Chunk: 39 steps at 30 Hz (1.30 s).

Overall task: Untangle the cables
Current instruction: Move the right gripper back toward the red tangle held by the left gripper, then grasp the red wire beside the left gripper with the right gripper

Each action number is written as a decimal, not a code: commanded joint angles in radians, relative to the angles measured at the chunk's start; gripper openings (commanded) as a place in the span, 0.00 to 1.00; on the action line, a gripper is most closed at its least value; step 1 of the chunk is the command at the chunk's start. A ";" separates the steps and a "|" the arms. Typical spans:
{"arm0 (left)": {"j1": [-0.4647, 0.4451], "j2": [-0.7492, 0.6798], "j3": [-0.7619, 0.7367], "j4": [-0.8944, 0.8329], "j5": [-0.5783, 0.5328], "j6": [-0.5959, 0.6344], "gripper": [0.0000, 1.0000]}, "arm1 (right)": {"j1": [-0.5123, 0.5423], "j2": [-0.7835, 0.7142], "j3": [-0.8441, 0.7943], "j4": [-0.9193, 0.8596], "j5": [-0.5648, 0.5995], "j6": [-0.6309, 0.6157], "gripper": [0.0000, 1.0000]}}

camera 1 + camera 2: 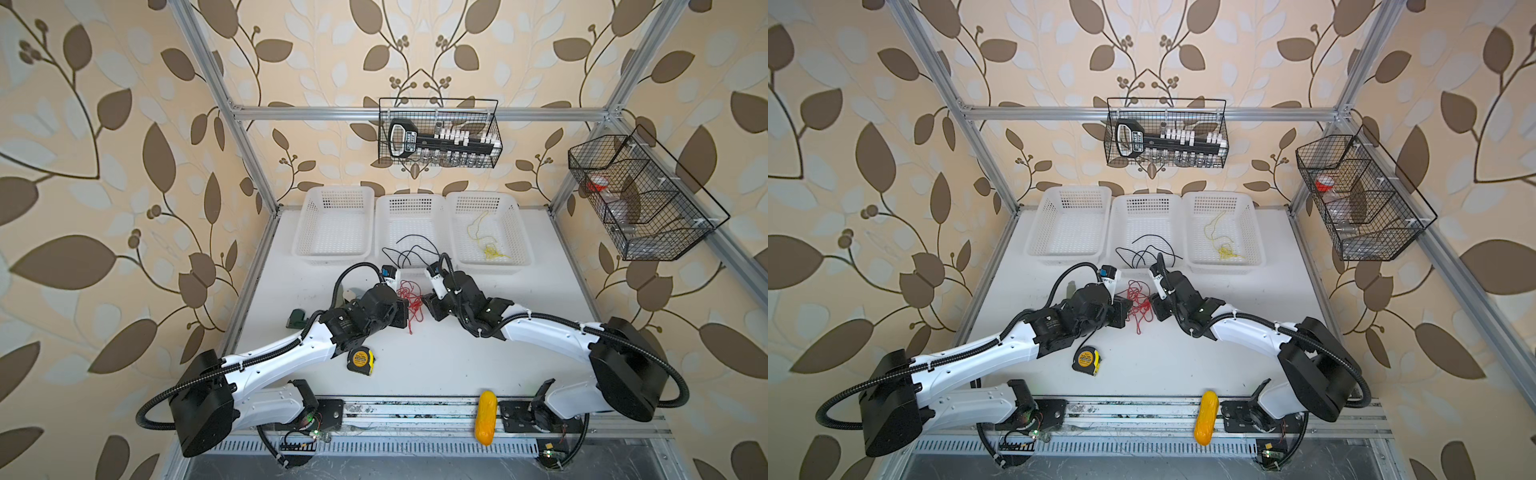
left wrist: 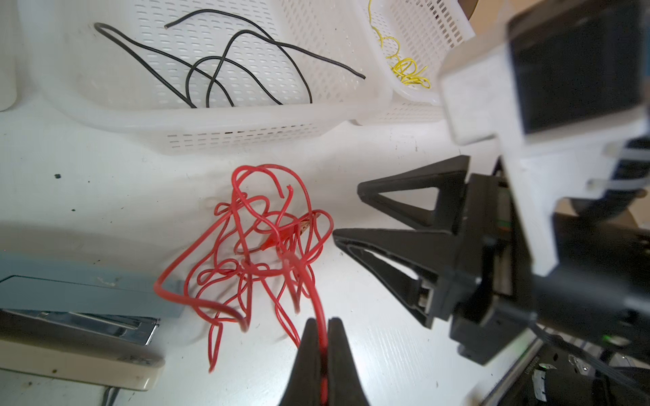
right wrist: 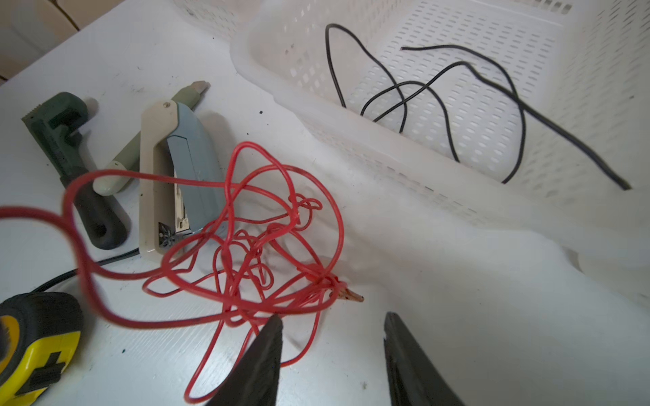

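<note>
stapler (image 2: 88, 298): cut by edge | tape measure (image 3: 38, 337): cut off (blurred too) | red cable (image 3: 239, 309): near strand blurred

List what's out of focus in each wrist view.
Left wrist view: the stapler and the right arm's white mount are soft, while the red cables are sharp. Right wrist view: the tape measure is blurred, while the stapler is sharp.

Red cables (image 2: 267, 246): tangled heap on the table (image 2: 105, 168), small clip showing, one strand pinched in the left gripper (image 2: 322, 321).
Black cables (image 2: 221, 59): loosely crossed loops in the middle basket (image 2: 211, 119).
Yellow cables (image 2: 409, 72): small coil in the right basket (image 2: 432, 35).
</note>
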 commanded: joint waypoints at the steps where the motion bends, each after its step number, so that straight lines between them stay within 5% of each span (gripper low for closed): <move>1: 0.006 -0.040 0.041 -0.027 -0.005 0.017 0.00 | 0.022 0.031 0.043 0.051 -0.013 -0.027 0.48; 17: 0.006 -0.077 0.015 -0.048 -0.033 0.012 0.00 | 0.035 0.162 0.121 0.150 0.008 -0.012 0.42; 30: 0.006 -0.133 0.043 -0.081 -0.025 0.034 0.00 | 0.017 0.038 0.050 0.114 0.002 -0.032 0.44; 39: 0.008 -0.158 0.208 -0.130 0.060 0.105 0.00 | -0.008 -0.040 -0.004 0.114 -0.037 -0.058 0.44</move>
